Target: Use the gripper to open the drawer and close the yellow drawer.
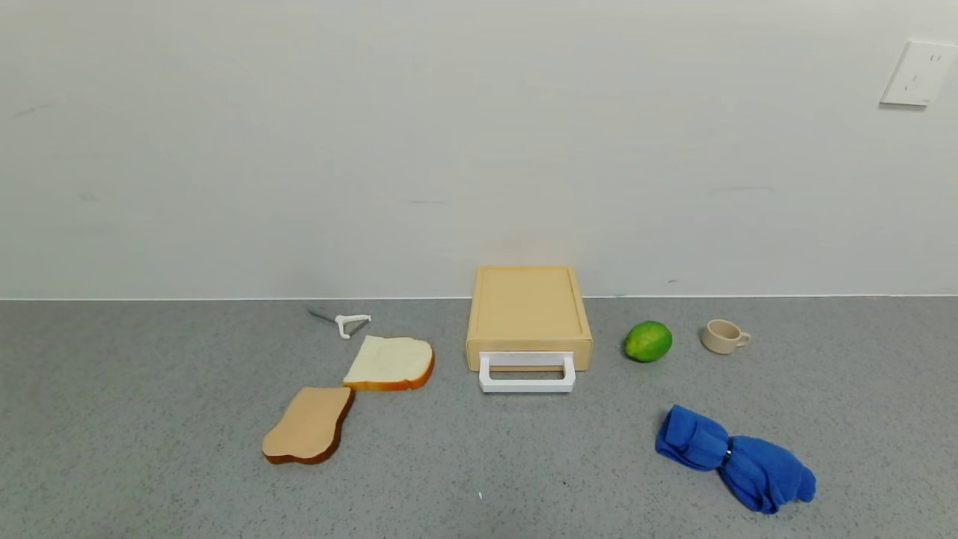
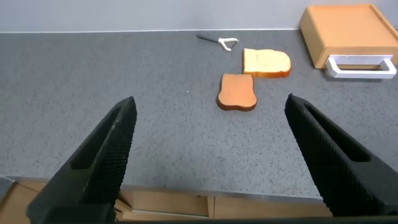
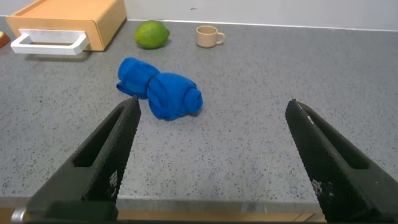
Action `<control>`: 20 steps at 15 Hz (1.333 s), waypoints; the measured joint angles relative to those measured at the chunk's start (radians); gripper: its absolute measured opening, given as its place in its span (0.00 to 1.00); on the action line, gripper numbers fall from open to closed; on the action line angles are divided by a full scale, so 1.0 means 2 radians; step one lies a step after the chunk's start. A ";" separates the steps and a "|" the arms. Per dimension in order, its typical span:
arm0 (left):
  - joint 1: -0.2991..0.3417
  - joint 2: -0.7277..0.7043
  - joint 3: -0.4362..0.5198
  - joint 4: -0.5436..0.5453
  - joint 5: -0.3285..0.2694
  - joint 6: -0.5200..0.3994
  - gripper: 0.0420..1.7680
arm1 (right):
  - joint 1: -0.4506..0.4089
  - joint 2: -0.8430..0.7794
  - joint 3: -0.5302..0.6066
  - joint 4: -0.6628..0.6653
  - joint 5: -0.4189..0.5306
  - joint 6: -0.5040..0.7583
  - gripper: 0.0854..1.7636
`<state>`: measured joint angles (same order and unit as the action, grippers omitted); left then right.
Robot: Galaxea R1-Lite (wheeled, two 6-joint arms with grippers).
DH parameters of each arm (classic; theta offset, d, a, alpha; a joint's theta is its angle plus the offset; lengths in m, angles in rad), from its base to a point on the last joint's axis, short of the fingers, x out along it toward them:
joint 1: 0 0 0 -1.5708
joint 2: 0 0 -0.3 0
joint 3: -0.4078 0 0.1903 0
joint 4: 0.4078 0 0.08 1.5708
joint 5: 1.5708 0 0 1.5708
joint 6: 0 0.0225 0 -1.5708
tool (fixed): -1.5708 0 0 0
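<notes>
The yellow drawer (image 1: 528,318) is a flat pale yellow-tan box against the back wall at the table's middle, shut, with its white loop handle (image 1: 527,373) facing me. It also shows in the left wrist view (image 2: 348,34) and the right wrist view (image 3: 65,25). Neither arm shows in the head view. My left gripper (image 2: 208,146) is open and empty above the table's near edge, far from the drawer. My right gripper (image 3: 211,149) is open and empty above the near edge too, nearer to me than a blue cloth.
Two bread slices (image 1: 391,362) (image 1: 309,425) and a white peeler (image 1: 346,323) lie left of the drawer. A green lime (image 1: 647,341) and a beige cup (image 1: 723,336) stand to its right. A crumpled blue cloth (image 1: 733,457) lies front right.
</notes>
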<state>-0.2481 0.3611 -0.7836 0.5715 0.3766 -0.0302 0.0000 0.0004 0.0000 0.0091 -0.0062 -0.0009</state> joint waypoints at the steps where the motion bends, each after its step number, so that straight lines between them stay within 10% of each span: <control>1: 0.002 -0.013 0.011 0.000 0.001 0.001 0.97 | 0.000 0.000 0.000 0.000 0.000 0.000 0.97; 11: 0.114 -0.057 0.017 0.000 0.017 0.042 0.97 | 0.000 0.000 0.000 0.000 0.000 0.000 0.97; 17: 0.123 -0.146 0.076 -0.016 -0.160 0.044 0.97 | 0.000 0.000 0.000 0.000 0.000 0.000 0.97; 20: 0.123 -0.171 0.154 -0.109 -0.182 0.038 0.97 | 0.000 0.000 0.000 0.000 0.000 0.000 0.97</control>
<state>-0.0017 0.0183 -0.4762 0.3545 0.0119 0.0460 0.0000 0.0004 0.0000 0.0089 -0.0062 -0.0013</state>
